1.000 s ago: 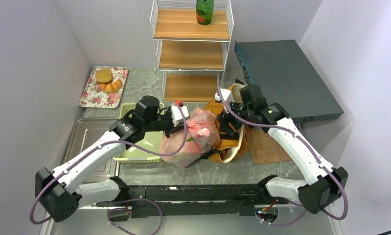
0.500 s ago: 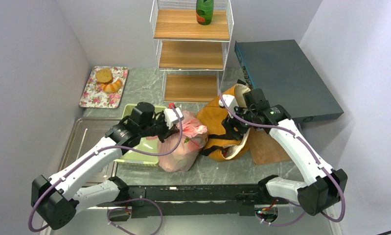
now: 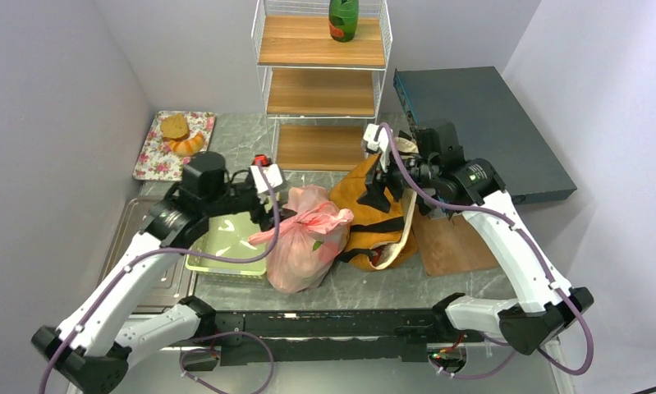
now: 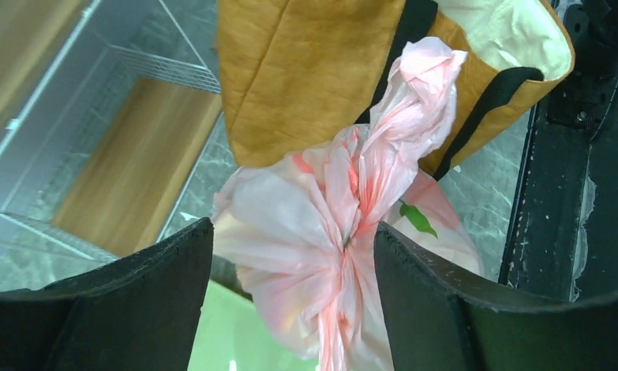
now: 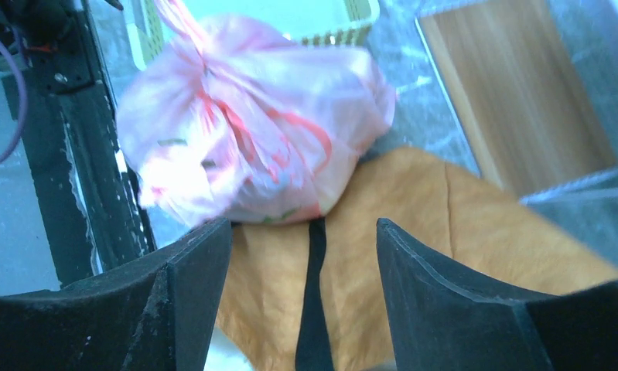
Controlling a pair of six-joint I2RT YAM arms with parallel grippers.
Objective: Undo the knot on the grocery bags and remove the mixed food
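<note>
far left at the back, a flowered tray (image 3: 156,162) carries bread, and nearer lies a metal baking tray (image 3: 139,238) with a pale green basket (image 3: 226,242) at its right edge. the left gripper (image 4: 294,232) hangs raised near the basket's far right corner, its two black fingers spread wide with nothing pinched between them; in the left wrist view the pink bag (image 3: 304,250) shows through the gap below. that bag sits on the marble table (image 3: 246,139) touching the basket's right side, its top twisted into a knot (image 4: 350,224) that is not undone, one loose tail trailing left over the basket's edge. a green leaf (image 4: 415,219) shows through the thin plastic; the rest of the food inside cannot be made out. behind stands a wire rack (image 3: 323,82) of wooden shelves with a green bottle (image 3: 343,18) on top. just right of the pink bag, touching it, slumps the mustard tote (image 3: 361,201), black straps (image 3: 378,223) across its face and cream lining showing at its mouth. the right gripper (image 5: 304,232) hovers over the tote's far end, fingers well apart and empty, a black strap visible below the gap. the tote's right side meets a wooden board (image 3: 451,246), and beyond that rests a dark flat box (image 3: 480,123)
</note>
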